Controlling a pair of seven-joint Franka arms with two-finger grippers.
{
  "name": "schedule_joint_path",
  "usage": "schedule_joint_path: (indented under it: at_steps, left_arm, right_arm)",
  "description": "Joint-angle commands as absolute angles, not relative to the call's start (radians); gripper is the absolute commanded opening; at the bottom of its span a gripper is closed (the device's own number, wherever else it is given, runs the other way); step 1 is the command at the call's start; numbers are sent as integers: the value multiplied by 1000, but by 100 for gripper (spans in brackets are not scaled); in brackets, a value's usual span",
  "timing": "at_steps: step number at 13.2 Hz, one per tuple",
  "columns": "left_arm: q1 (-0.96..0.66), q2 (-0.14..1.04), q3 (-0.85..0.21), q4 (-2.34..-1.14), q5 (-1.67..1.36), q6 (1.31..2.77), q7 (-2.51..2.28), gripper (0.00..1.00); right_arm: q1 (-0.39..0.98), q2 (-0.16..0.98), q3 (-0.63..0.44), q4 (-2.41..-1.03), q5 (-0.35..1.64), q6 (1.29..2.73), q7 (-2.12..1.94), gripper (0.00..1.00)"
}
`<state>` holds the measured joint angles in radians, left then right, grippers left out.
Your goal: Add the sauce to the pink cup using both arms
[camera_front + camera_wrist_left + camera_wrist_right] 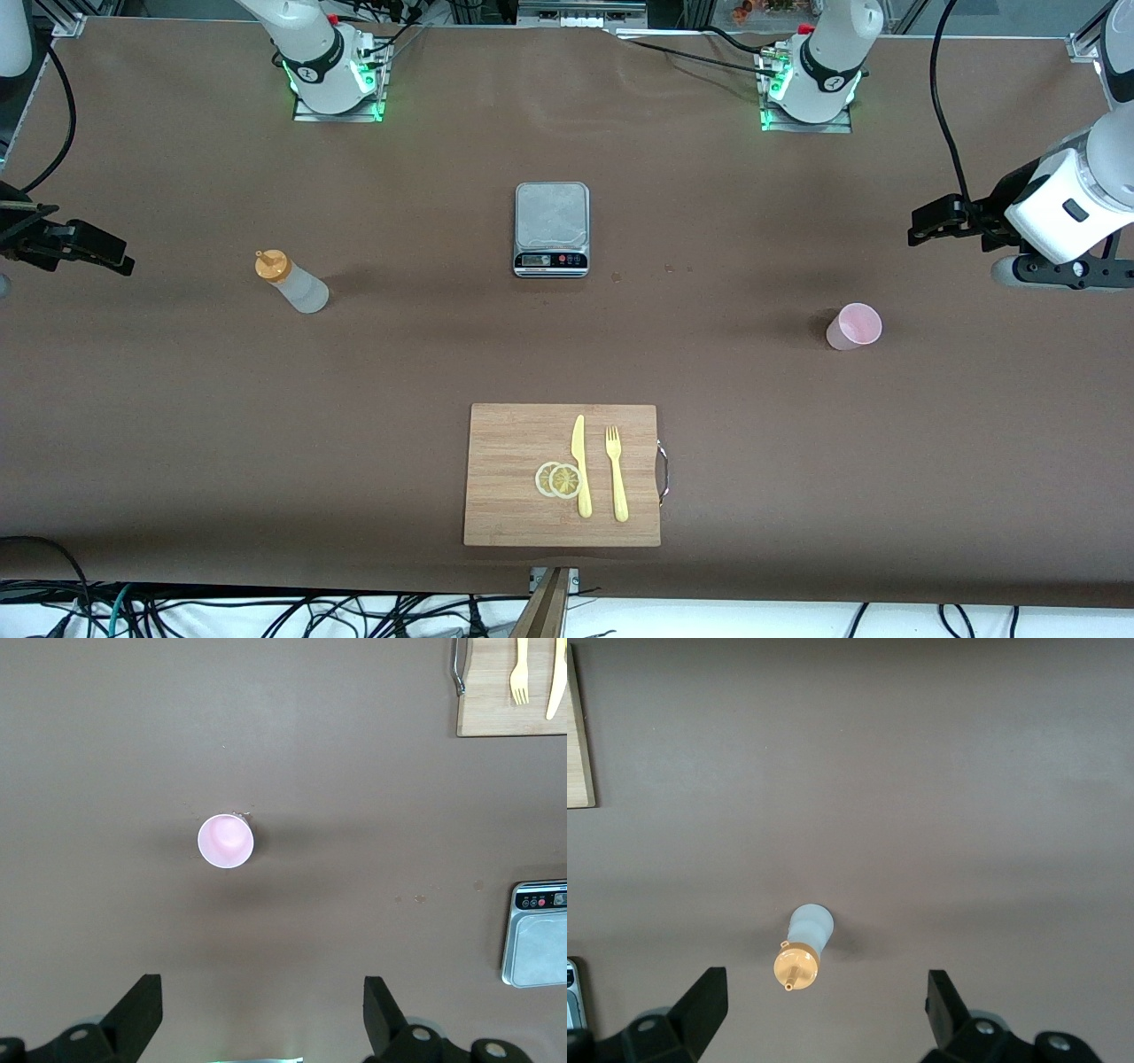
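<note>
While both arms wait high with fingers spread wide and empty, left gripper [257, 1019] over the upright pale pink plastic tumbler [855, 326], right gripper [819, 1014] over the standing translucent squeeze bottle with orange cap [292, 282], each light item, well apart beside the scale [551, 229], risks toppling under an off-centre grasp.

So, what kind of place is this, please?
Probably a robotics lab staged as a kitchen: two bench-mounted arms, a brown covered table with loose cables at its edge, and a scale, cutting board and sauce bottle.
</note>
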<state>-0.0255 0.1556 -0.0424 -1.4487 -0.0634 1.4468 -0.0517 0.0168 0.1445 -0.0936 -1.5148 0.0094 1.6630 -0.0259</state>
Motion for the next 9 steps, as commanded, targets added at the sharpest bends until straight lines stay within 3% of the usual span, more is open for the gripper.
schedule_joint_path:
  at_steps: [1, 9]
  left_arm:
    - [-26, 176, -41, -1413, -71, 1436, -58, 100]
    - [-18, 183, -38, -1411, -72, 1436, -57, 100]
  right_arm:
    - [15, 129, -94, -1540, 17, 1684, -37, 100]
    - [14, 126, -95, -1546, 17, 1687, -40, 100]
